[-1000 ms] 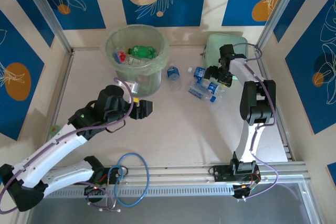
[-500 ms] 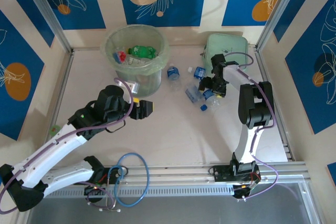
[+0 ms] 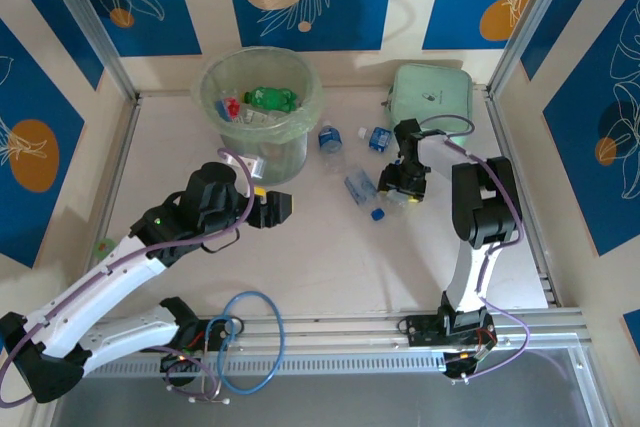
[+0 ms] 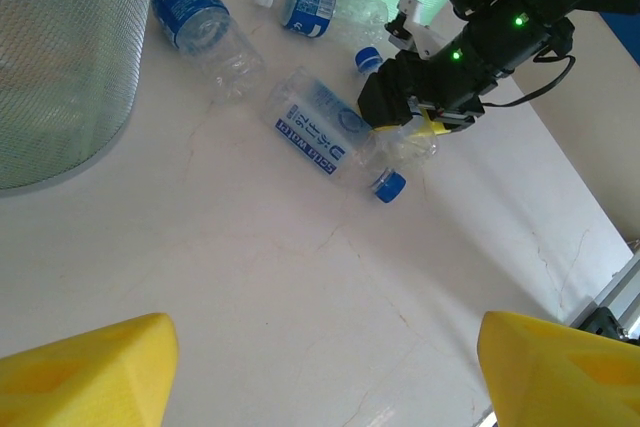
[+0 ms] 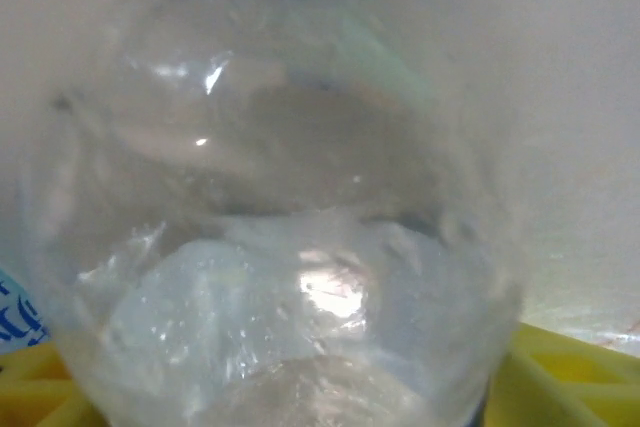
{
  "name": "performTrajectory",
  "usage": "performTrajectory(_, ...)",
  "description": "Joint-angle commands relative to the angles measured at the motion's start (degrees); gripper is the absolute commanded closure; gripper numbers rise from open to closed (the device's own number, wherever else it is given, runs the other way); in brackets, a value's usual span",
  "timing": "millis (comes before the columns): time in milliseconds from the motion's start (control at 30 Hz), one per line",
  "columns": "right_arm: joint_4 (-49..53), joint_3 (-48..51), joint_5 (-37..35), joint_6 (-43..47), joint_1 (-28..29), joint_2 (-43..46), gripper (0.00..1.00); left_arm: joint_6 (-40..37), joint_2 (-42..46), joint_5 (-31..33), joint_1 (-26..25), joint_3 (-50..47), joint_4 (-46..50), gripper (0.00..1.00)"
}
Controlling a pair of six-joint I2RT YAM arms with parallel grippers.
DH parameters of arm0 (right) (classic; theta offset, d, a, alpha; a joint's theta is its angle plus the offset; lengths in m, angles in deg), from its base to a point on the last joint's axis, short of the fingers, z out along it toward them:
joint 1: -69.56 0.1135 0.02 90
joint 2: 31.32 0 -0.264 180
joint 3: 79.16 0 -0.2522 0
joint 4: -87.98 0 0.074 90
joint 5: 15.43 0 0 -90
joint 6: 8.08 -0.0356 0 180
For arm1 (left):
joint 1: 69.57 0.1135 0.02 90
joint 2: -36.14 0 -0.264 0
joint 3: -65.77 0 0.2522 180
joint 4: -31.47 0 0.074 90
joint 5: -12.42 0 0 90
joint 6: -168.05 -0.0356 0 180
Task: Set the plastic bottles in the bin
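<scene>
The bin (image 3: pixel 292 152) stands back left on the table (image 3: pixel 330 257), with bottles (image 3: pixel 268 99) inside. Two bottles (image 3: pixel 330 139) lie right of it. A third bottle (image 3: pixel 358 187) lies in front of them, just left of the right tool (image 3: pixel 400 187). The case (image 3: pixel 432 95) sits back right.

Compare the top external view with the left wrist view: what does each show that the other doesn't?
Top external: a green-tinted plastic bottle lying inside the round translucent pale green bin, and a blue cable loop by the arm bases.
Left wrist: readable POCARI SWEAT print on a clear blue-labelled bottle beside the bin.
Both: the open left gripper; the right gripper closing on a crumpled clear bottle; and next to it a blue-capped clear bottle lying on the table.
</scene>
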Motion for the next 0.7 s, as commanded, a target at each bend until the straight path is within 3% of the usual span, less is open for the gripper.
performTrajectory(0,-0.73,2.07,0.35,-0.52,0.84,3.49,0.37,0.90,-0.29,-0.61,-0.57,1.06,0.65,0.21)
performTrajectory(433,-2.59,8.90,3.08,0.57,3.16,20.20,0.50,1.44,-3.37,-2.27,-0.29,6.29,4.34,0.18)
performTrajectory(667,-4.79,12.33,4.07,1.94,17.13,37.84,0.51,4.27,-7.49,-10.03,2.51,13.20,6.01,0.16)
